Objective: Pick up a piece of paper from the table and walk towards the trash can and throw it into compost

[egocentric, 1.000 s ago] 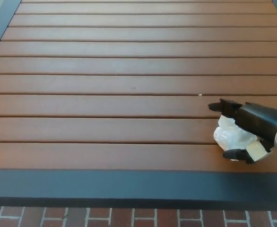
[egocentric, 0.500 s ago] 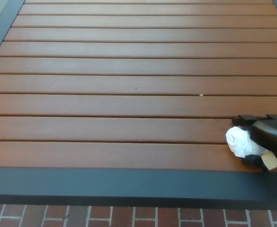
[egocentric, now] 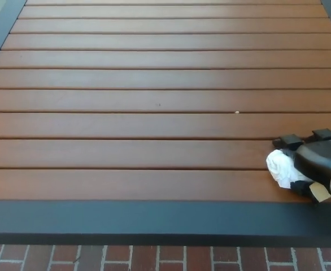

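You are seeing the right hand (egocentric: 315,162) coming in at the lower right, its wrist cut off by the picture's edge. Its fingers (egocentric: 290,140) and thumb are pinching the paper (egocentric: 280,167), a crumpled white wad sitting over the table (egocentric: 154,121) near the front rim. Part of the paper is hiding behind the palm, so you are not getting its full outline. Whether it is touching the slats is hard to judge.
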